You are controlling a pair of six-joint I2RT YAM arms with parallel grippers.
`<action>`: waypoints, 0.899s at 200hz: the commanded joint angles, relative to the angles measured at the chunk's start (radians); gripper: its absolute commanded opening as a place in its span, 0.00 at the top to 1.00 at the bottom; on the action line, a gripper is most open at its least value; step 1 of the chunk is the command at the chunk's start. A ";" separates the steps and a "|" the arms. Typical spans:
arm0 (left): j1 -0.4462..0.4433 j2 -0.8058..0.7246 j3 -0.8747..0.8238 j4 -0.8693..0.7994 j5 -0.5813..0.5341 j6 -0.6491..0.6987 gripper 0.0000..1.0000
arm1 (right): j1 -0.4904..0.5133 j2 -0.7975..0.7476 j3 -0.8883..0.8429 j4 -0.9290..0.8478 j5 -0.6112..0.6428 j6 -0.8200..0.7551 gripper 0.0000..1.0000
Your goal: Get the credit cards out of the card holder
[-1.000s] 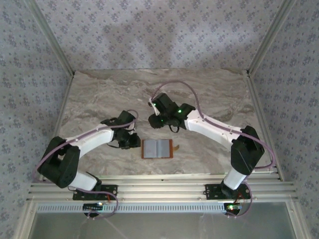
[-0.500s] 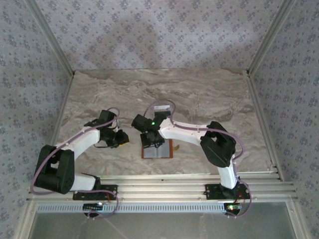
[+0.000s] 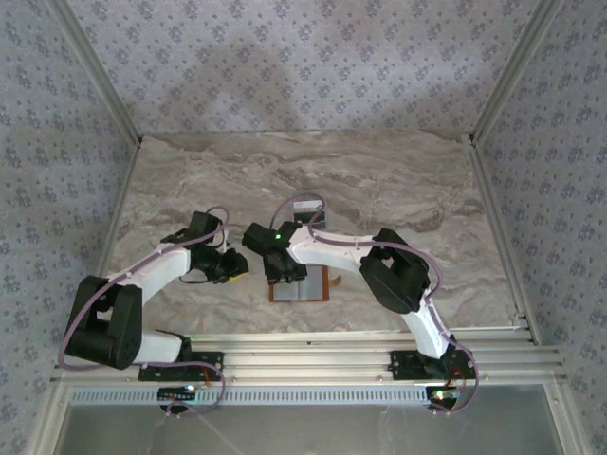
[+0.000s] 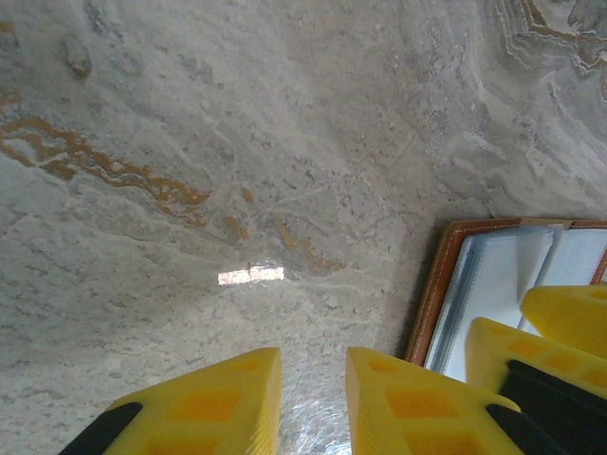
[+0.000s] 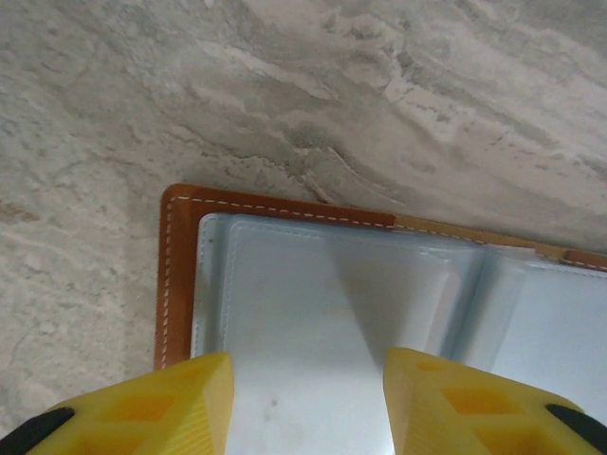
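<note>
**Clerk:** Position of the card holder?

**Inspector:** Lying open and flat on the marble table, near its front edge, grey-blue lining upward.

**Clerk:** Right gripper?

**Inspector:** Directly over the holder's left page. Fingers spread, one by the stitched outer edge and one toward the fold (nothing pinched; contact with the lining cannot be told).

**Clerk:** Left gripper?

**Inspector:** Over bare table just beside the holder's left edge. Fingers parted by a narrow gap, holding nothing.

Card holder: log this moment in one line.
orange-brown leather card holder: open flat; right jaws: apart, over it; left jaws: beside it
</note>
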 commanded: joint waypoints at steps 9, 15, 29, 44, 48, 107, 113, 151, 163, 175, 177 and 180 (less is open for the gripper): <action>0.003 -0.024 -0.006 0.009 0.027 0.012 0.75 | 0.005 0.053 0.012 -0.030 -0.026 0.027 0.52; 0.004 -0.024 -0.005 0.009 0.027 0.012 0.75 | 0.004 0.061 0.012 -0.036 -0.033 0.028 0.52; 0.003 -0.024 -0.003 0.007 0.026 0.014 0.75 | 0.003 0.068 0.006 -0.038 -0.033 0.030 0.57; 0.004 -0.023 -0.003 0.006 0.024 0.013 0.75 | 0.004 0.061 -0.003 -0.030 -0.032 0.032 0.66; 0.004 -0.022 -0.002 0.005 0.025 0.013 0.75 | 0.003 0.059 -0.005 -0.028 -0.032 0.032 0.68; -0.027 -0.008 0.015 0.000 0.055 0.012 0.75 | 0.006 -0.030 -0.045 0.026 -0.011 0.047 0.87; -0.037 -0.008 0.021 -0.004 0.053 0.009 0.75 | 0.006 -0.044 -0.051 0.044 -0.012 0.046 0.88; -0.116 -0.006 0.022 0.037 0.060 -0.060 0.79 | 0.006 -0.131 -0.121 0.172 -0.066 0.068 0.88; -0.137 0.004 0.016 0.067 0.074 -0.091 0.80 | 0.006 -0.154 -0.155 0.220 -0.088 0.079 0.88; -0.151 0.016 0.007 0.098 0.085 -0.118 0.81 | 0.004 -0.177 -0.191 0.296 -0.102 0.079 0.87; -0.154 0.018 0.006 0.103 0.088 -0.122 0.81 | 0.003 -0.179 -0.197 0.301 -0.105 0.078 0.87; -0.158 0.022 0.004 0.110 0.090 -0.127 0.81 | 0.003 -0.184 -0.206 0.313 -0.108 0.076 0.87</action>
